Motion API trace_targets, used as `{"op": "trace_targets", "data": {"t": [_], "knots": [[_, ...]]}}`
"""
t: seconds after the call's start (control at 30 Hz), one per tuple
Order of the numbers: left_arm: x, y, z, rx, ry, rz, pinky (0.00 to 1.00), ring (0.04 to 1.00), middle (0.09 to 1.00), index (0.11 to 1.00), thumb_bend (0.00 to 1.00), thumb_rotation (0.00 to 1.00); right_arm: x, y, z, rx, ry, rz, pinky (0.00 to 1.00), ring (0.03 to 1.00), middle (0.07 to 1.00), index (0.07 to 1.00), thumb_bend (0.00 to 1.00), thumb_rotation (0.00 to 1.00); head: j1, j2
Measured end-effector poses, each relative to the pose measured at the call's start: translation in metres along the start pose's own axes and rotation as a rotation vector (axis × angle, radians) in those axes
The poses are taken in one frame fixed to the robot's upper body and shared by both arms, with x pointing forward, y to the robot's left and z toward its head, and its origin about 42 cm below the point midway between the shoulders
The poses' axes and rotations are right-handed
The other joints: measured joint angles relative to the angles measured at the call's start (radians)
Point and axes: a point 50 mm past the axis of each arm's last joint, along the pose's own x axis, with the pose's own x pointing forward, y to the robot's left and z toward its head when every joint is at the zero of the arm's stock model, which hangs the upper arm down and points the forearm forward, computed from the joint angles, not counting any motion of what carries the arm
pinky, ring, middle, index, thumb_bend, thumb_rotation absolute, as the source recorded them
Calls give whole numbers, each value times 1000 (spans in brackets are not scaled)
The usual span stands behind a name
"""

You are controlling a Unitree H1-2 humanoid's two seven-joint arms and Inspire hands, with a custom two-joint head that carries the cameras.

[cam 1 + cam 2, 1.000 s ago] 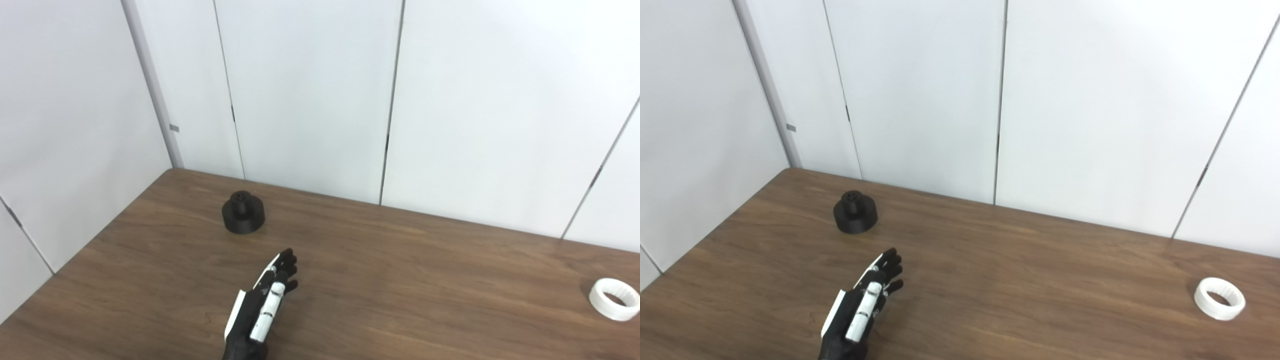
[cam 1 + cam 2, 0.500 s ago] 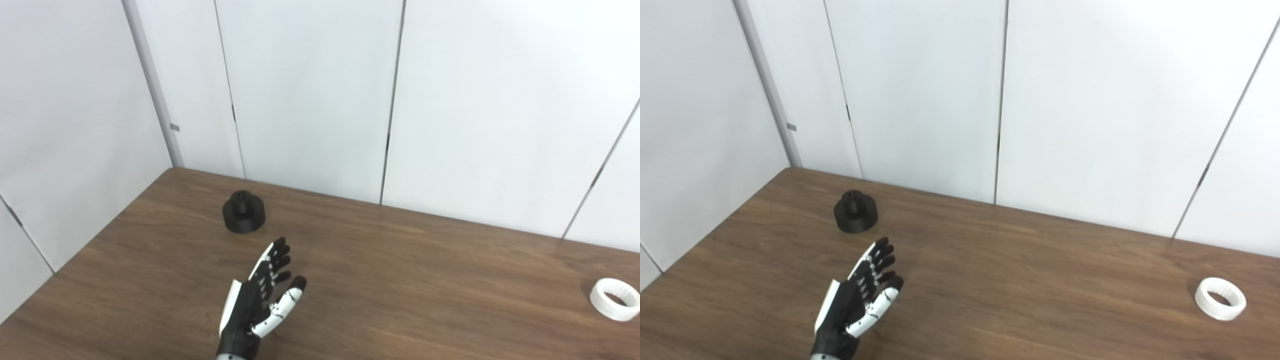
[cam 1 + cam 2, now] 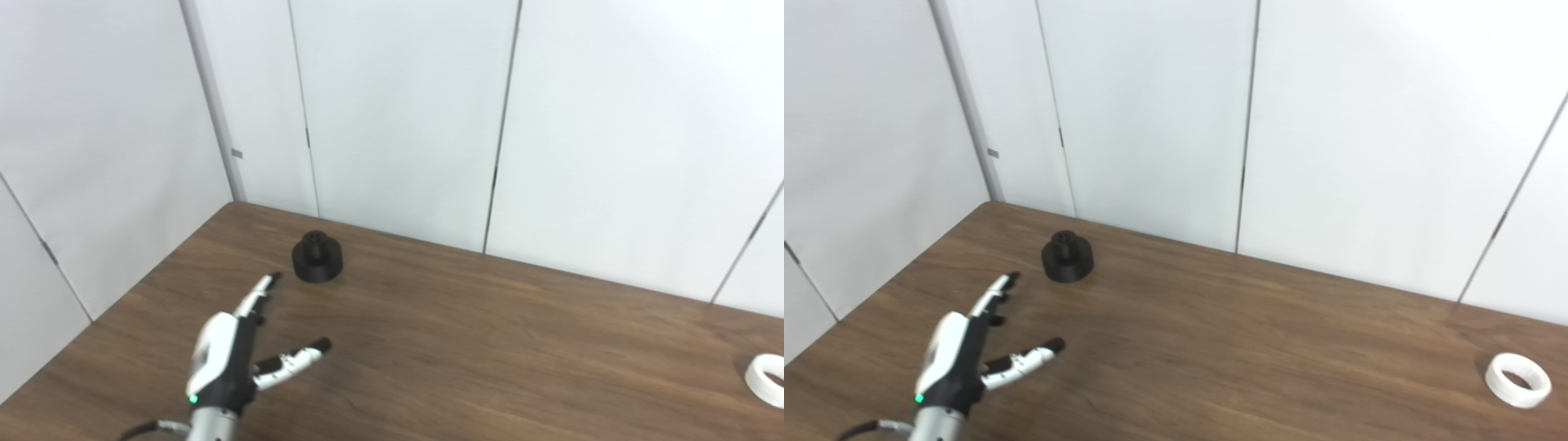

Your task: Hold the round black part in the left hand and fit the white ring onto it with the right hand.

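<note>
The round black part (image 3: 316,263) stands on the brown table (image 3: 465,343) near its far left corner, a small knob on top. My left hand (image 3: 236,346) hovers over the table in front of it and a little to the left, open, fingers stretched toward the part and thumb spread to the right, holding nothing. A gap of table separates the fingertips (image 3: 1009,278) from the part (image 3: 1067,264). The white ring (image 3: 1517,388) lies flat at the far right of the table, cut by the frame edge in the left eye view. My right hand is out of sight.
White wall panels (image 3: 398,110) close off the table at the back and on the left side. The table's left edge (image 3: 882,288) runs diagonally beside my left arm. Bare wood lies between the black part and the ring.
The camera has turned a little to the left. My left hand has moved left and forward toward the black part, turning its back upward and spreading the thumb. Part and ring stay put.
</note>
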Motion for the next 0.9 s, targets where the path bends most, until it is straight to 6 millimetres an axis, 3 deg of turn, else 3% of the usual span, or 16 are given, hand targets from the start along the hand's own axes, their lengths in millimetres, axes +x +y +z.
{"op": "trace_targets", "data": {"t": [0.2, 0.47, 0.67, 0.9], "knots": [[22, 4, -13, 215, 4, -1, 842, 931, 921, 906, 943, 452, 0, 1, 1, -2, -4, 2, 674, 790, 810, 760, 665, 761, -6, 2], [57, 8, -24, 373, -7, -32, 983, 982, 949, 879, 939, 518, 0, 3, 0, 1, -2, 1, 643, 775, 801, 751, 680, 758, -25, 8], [90, -1, -28, 438, 12, -98, 995, 985, 963, 869, 947, 540, -3, 9, 5, 11, -22, -1, 654, 791, 812, 758, 671, 764, -46, 14], [123, -24, -26, 455, 42, -164, 961, 971, 951, 859, 968, 555, -5, 10, 6, 8, -24, 1, 703, 825, 843, 795, 701, 768, -63, 17]]}}
